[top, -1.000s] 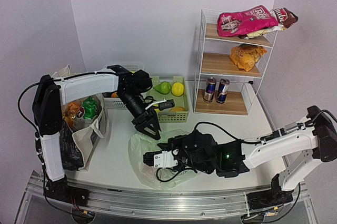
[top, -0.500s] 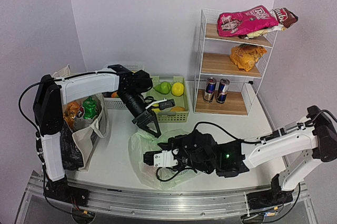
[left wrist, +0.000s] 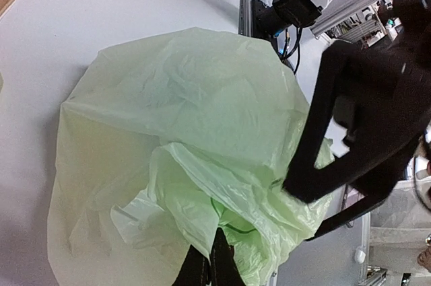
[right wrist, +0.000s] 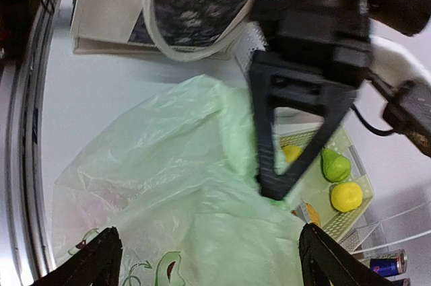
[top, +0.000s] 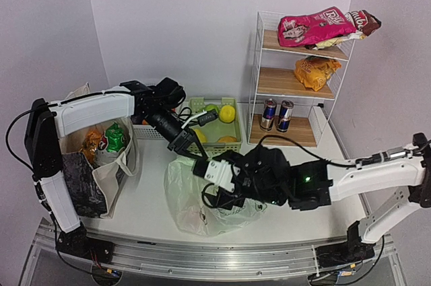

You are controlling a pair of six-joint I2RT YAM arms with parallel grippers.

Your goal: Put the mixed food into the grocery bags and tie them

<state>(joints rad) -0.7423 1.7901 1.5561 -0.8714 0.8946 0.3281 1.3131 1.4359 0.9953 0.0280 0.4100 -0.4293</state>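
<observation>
The pale-green plastic bag stands bunched up at the table's front middle. My left gripper is shut on the bag's top fold and holds it up. Just right of it my right gripper is open, with its fingers spread over the bag and nothing between them. The beige tote stands at the left with an orange packet and a green packet inside. A lemon and other toy fruit lie in the green basket.
A white wire shelf at the back right carries a pink packet, an orange packet and two cans. A white basket sits beside the green one, behind the left arm.
My left gripper shut on the bag's top. My right gripper opened and moved up and right.
</observation>
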